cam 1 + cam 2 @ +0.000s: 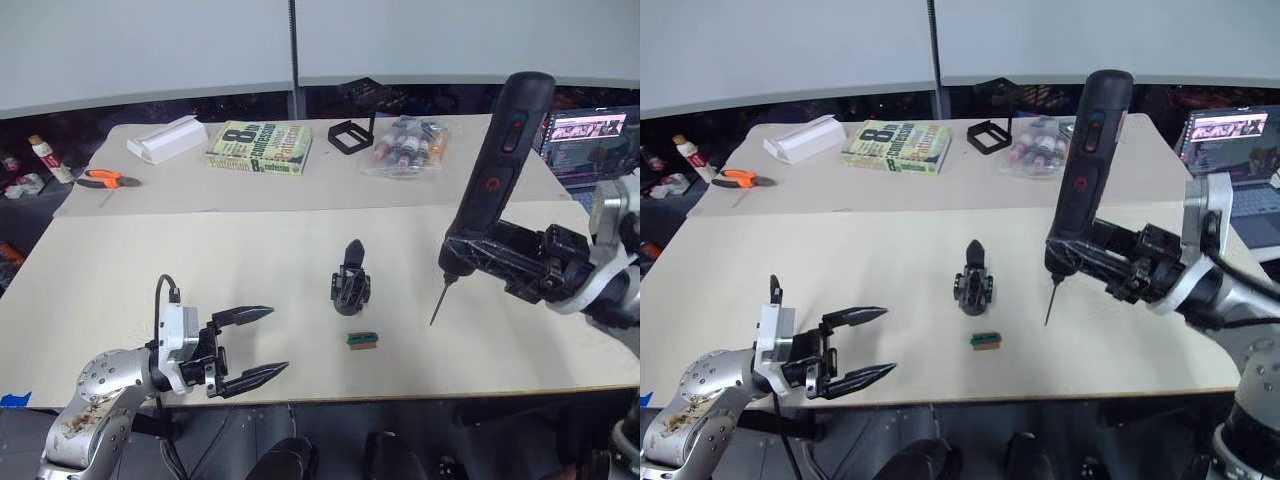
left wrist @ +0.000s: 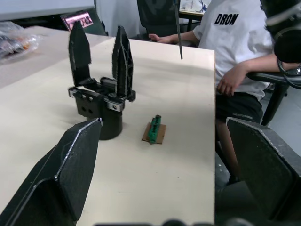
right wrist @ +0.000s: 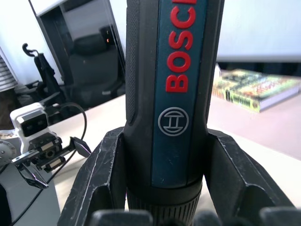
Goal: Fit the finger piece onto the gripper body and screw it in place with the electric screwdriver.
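Note:
The gripper body [image 1: 350, 288] stands in the middle of the table, and the finger piece [image 1: 353, 252] rises upright from its top. In the left wrist view the gripper body [image 2: 101, 106] carries two pointed black wedges side by side. My right gripper [image 1: 482, 255] is shut on the electric screwdriver [image 1: 502, 165], holding it nearly upright to the right of the body, bit tip down and well above the table. Near the front left edge my left gripper [image 1: 276, 340] stands open and empty, pointing toward the body.
A tiny green block on a brown card [image 1: 362, 340] lies just in front of the body. At the back are a book [image 1: 260, 147], orange pliers [image 1: 105, 180], a white box [image 1: 167, 138], a black square frame [image 1: 350, 135], a bag of bottles [image 1: 408, 145] and a laptop [image 1: 590, 130]. A person [image 2: 240, 52] sits at the table's right end.

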Tool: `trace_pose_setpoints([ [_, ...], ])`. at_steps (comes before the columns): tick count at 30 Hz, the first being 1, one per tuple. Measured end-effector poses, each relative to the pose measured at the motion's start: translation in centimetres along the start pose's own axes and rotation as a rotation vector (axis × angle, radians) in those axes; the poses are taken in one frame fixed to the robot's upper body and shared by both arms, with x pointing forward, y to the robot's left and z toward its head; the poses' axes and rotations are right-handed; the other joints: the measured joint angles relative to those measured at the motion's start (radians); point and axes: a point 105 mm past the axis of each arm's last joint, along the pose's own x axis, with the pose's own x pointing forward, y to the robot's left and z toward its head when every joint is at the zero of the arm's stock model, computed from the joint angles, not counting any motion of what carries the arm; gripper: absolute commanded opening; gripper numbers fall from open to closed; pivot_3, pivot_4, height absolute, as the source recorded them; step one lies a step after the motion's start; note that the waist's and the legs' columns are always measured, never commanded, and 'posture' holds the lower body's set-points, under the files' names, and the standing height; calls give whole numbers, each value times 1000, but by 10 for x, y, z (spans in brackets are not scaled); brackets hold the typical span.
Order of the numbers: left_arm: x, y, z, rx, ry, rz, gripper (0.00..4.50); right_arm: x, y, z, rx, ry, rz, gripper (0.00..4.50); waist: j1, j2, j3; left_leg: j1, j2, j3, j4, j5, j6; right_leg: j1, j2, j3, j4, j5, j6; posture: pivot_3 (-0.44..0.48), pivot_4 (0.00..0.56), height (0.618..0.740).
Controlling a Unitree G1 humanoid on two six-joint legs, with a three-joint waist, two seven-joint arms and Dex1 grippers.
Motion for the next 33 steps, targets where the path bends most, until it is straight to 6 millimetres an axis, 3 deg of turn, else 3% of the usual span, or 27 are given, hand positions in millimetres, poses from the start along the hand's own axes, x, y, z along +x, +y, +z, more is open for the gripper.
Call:
trace_pose_setpoints([
  [5,6,1,-2,4,16,-7,4500,10,16,-14,-179,-46,124,1928,-11,0,0,3,1,2,0,0,0,1,2,1,1,0,0,0,150,740],
  [15,30,3,-30,-6,118,37,4500,37,30,-47,-162,-57,308,1928,-20,0,0,3,1,3,0,0,0,1,3,3,1,0,0,0,150,740],
  [26,49,5,-29,19,95,53,4500,47,27,-44,-207,-57,321,1928,-20,0,0,4,1,3,-1,0,0,0,3,3,1,0,0,0,150,740],
  [33,57,1,-39,-2,118,31,4500,49,22,-49,-231,-21,350,1928,-21,0,0,4,1,3,-1,0,0,0,3,3,1,0,0,0,150,740],
])
